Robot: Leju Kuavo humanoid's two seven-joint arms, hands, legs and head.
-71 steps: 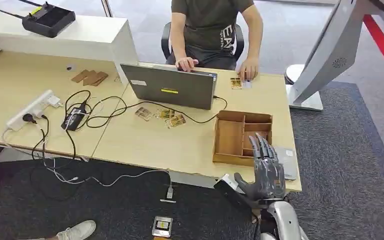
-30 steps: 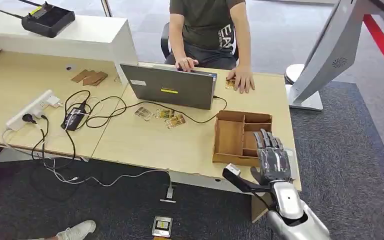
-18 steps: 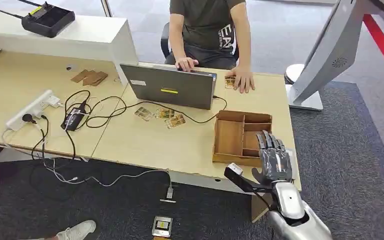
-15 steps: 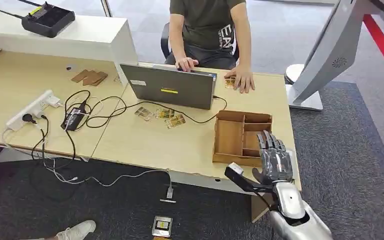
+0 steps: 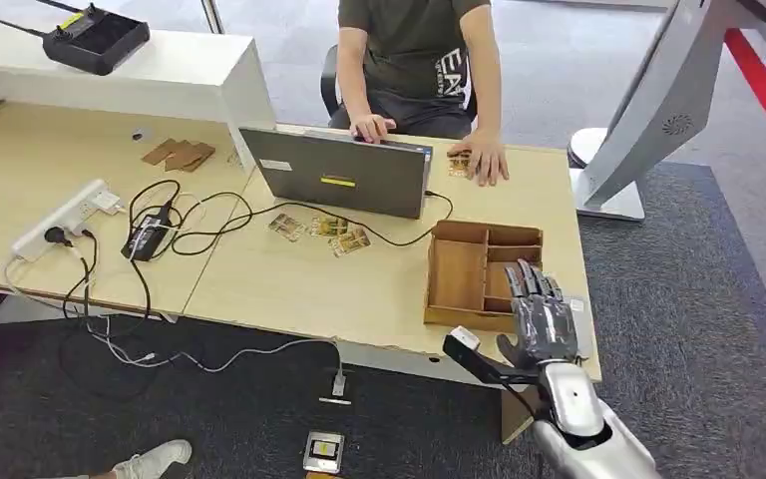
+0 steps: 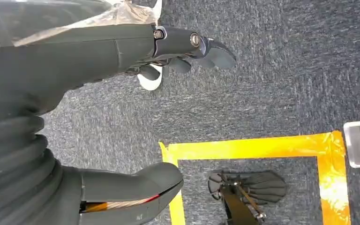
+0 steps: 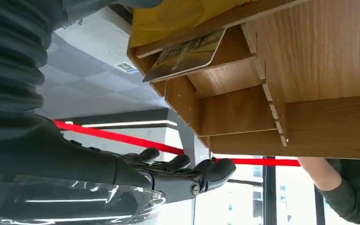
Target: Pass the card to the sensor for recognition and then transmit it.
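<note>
Little can be read here. The person's dark T-shirt [image 5: 414, 40] carries pale lettering near its right edge that begins "EA"; the remaining letters, and a smaller line under them, are cut off or too small to make out. The back of the laptop lid [image 5: 337, 175] bears a yellow label and a white sticker, both too small to read. The card [image 7: 187, 54] standing in the wooden box [image 7: 272, 84] shows a printed pattern in the right wrist view, but no legible characters.
</note>
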